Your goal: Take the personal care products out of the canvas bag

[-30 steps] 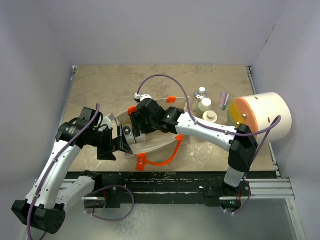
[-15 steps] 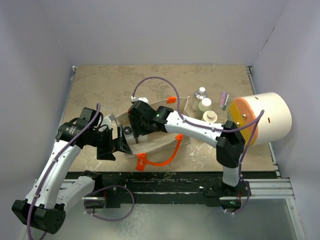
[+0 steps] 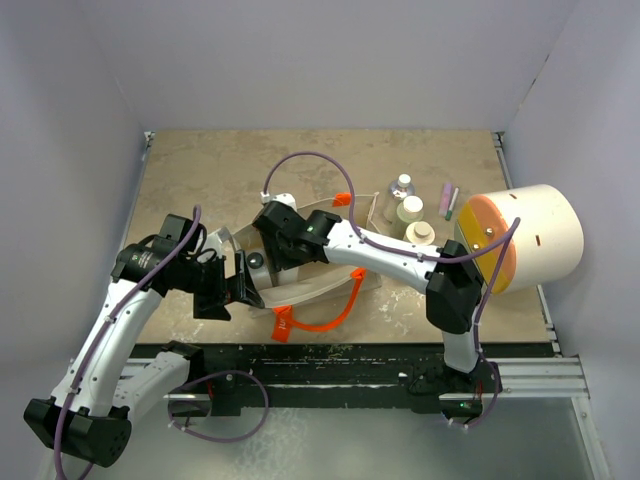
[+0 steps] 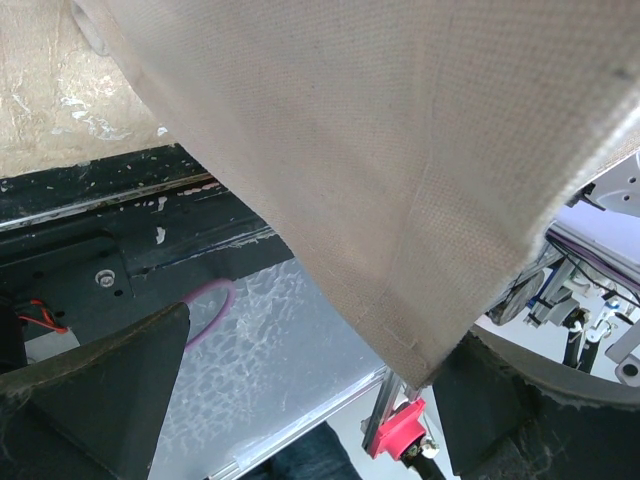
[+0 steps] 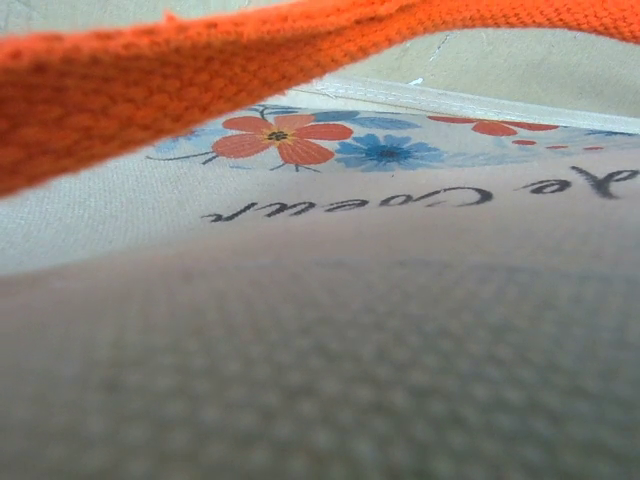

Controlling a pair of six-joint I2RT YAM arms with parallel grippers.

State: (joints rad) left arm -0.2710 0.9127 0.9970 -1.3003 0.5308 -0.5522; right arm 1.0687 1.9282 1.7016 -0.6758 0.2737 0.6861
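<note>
Nearest me, my left gripper stands wide open. A corner of the canvas bag hangs between its fingers, not clamped. Just past it, my right gripper is down in the bag's mouth. Whether it grips anything I cannot tell: cloth and an orange handle fill its view. Farther right, 3 bottles stand on the table, apart from the bag. I judge the job partly done: a white container still shows inside.

Even, soft overhead light, faint shadows; right wrist view's near canvas bag badly blurred.
</note>
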